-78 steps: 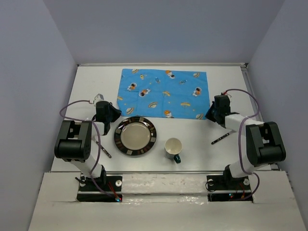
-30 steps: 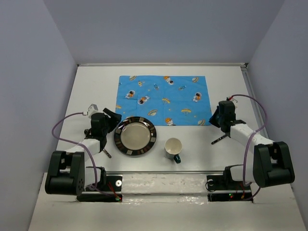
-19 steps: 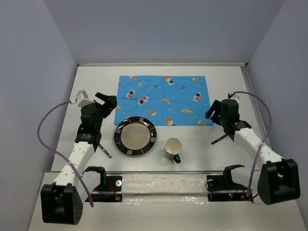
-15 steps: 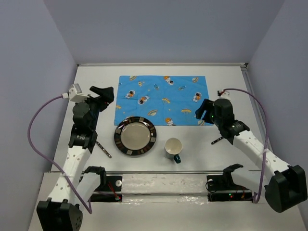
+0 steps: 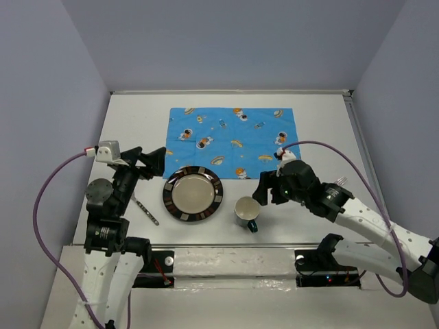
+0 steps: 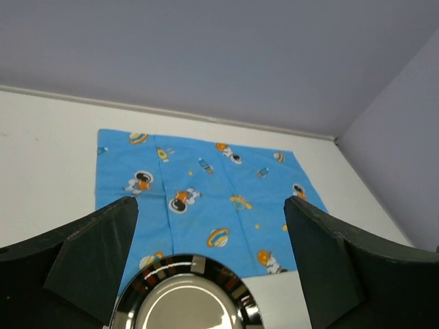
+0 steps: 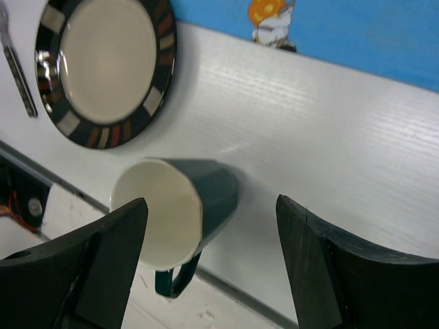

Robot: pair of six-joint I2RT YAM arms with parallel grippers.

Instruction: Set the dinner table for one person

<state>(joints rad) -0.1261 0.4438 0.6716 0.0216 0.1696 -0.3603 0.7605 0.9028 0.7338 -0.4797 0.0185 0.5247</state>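
Dinner table (image 5: 123,130): a white top spanning the whole work area under both arms. At far centre lies a blue printed mat (image 5: 232,140), flat and bare. A plate (image 5: 193,195) and a mug (image 5: 246,211) stand on bare table near the mat's near edge, with a utensil (image 5: 147,211) left of the plate — parked, I judge, not yet laid. The left gripper (image 5: 156,163) hangs beside the plate's far-left rim, jaws fully spread, empty. The right gripper (image 5: 264,190) hovers by the mug, jaws wide, holding nothing — likely lining up a grasp.
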